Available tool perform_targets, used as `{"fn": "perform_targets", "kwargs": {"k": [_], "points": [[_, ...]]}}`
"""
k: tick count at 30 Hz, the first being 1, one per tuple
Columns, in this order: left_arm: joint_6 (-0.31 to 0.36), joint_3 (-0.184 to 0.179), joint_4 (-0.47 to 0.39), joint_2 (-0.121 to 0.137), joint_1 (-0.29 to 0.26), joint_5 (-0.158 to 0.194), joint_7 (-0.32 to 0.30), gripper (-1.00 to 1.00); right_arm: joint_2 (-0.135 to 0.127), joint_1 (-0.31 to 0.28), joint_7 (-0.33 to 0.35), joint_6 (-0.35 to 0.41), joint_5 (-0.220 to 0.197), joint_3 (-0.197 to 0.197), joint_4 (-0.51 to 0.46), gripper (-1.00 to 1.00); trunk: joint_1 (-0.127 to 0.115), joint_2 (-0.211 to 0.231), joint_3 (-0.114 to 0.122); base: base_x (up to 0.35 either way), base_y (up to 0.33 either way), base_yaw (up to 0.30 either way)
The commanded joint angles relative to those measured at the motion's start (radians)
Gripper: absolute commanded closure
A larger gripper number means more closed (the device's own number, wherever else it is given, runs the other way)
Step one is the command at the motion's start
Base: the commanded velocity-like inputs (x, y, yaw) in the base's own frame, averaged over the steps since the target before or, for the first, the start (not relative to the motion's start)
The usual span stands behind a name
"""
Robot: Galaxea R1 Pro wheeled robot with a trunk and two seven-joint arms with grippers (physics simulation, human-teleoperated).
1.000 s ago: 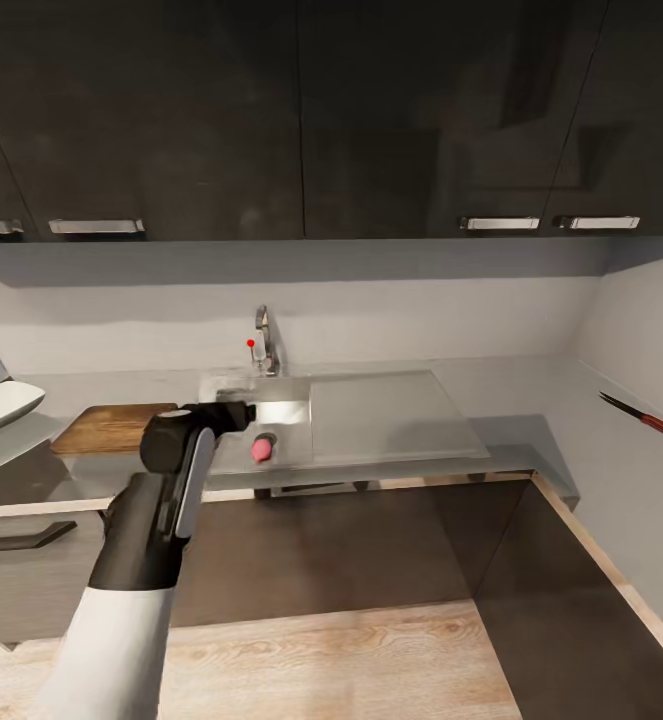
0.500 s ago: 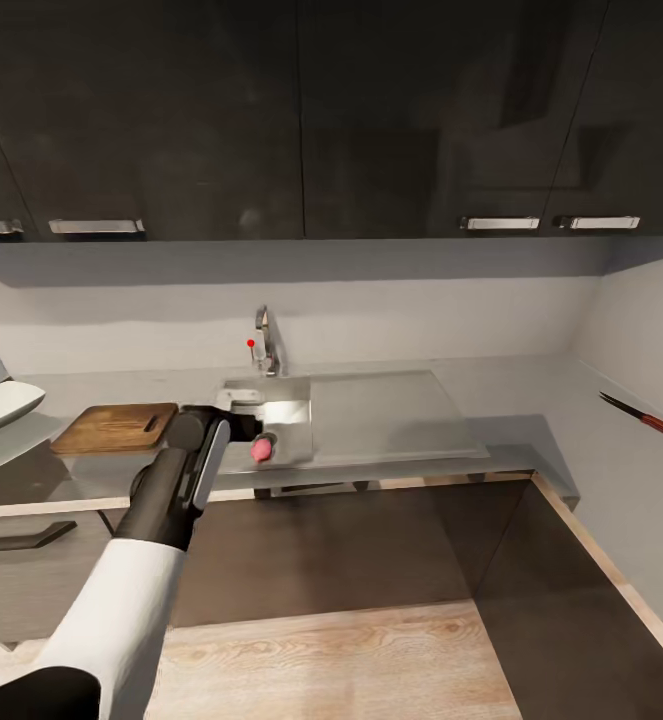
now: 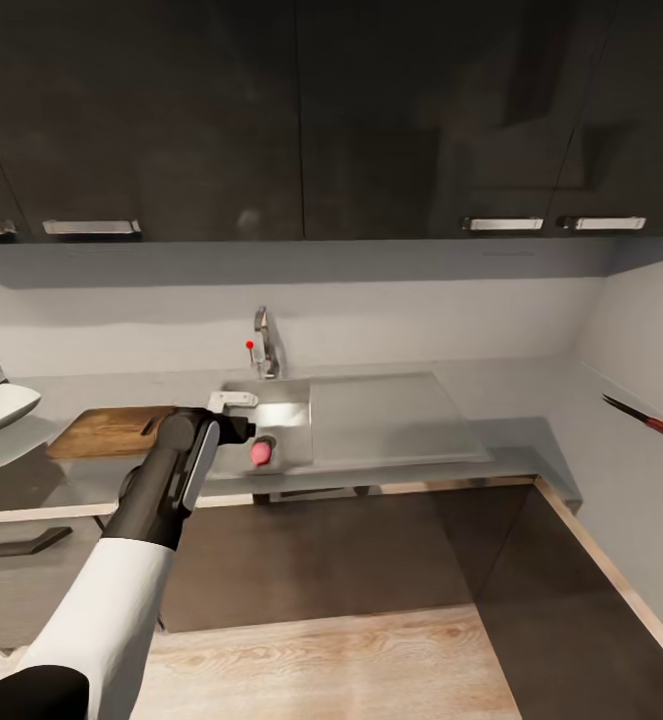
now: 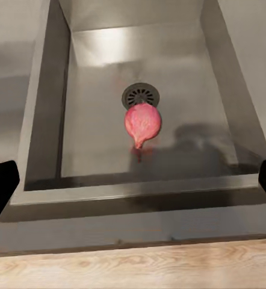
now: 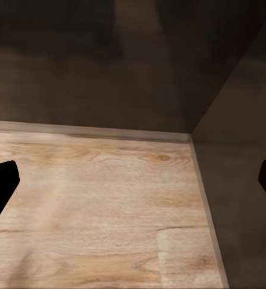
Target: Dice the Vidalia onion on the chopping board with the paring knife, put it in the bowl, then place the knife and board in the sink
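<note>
The Vidalia onion (image 3: 261, 453), pink and round, lies in the steel sink (image 3: 289, 405) beside the drain (image 4: 141, 95). In the left wrist view the onion (image 4: 142, 122) sits straight ahead, below and apart from my left gripper (image 4: 133, 186), whose jaws stand wide open and empty. In the head view my left gripper (image 3: 241, 432) hovers over the basin's near left edge. The chopping board (image 3: 106, 431) lies on the countertop (image 3: 531, 440) left of the sink. A white bowl (image 3: 1, 408) sits further left. A white part of the sink is at the basin's back left corner. My right gripper (image 5: 133, 189) is open over the floor.
The chrome tap (image 3: 264, 345) with its red-tipped lever stands behind the basin, and the flat drainboard (image 3: 391, 415) lies to its right. A red-handled knife (image 3: 651, 422) lies on the right countertop. Dark cabinets (image 3: 301, 120) hang overhead. Wood flooring (image 5: 103, 205) runs along the dark lower cabinets.
My left arm has stretched forward and dropped lower, bringing the gripper down toward the basin's near left edge. The onion has not moved. The view has shifted slightly.
</note>
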Motion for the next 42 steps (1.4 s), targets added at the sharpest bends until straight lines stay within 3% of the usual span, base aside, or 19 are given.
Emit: {"fn": "perform_targets", "kwargs": {"k": [1, 20, 37, 42], "points": [[0.004, -0.001, 0.004, 0.000, -0.001, 0.001, 0.004, -1.00, 0.000, 0.000, -0.007, -0.001, 0.011, -0.005, 0.000, -1.00, 0.001, -0.002, -0.002, 0.252, 0.000, 0.000], [0.001, -0.002, 0.121, 0.000, -0.001, 0.001, -0.002, -1.00, -0.001, 0.000, -0.006, -0.001, 0.013, -0.003, 0.000, -1.00, 0.001, -0.002, -0.002, 0.298, -0.016, 0.000], [-0.101, -0.003, 0.306, -0.004, -0.001, 0.001, -0.001, -1.00, -0.001, -0.001, -0.007, -0.001, 0.012, -0.003, 0.000, -1.00, 0.001, -0.002, -0.002, 0.024, 0.000, 0.000], [-0.112, -0.003, 0.324, -0.005, -0.001, 0.001, -0.002, -1.00, 0.000, 0.000, -0.007, -0.001, 0.012, -0.003, 0.000, -1.00, 0.001, -0.002, -0.002, 0.092, 0.000, 0.000]]}}
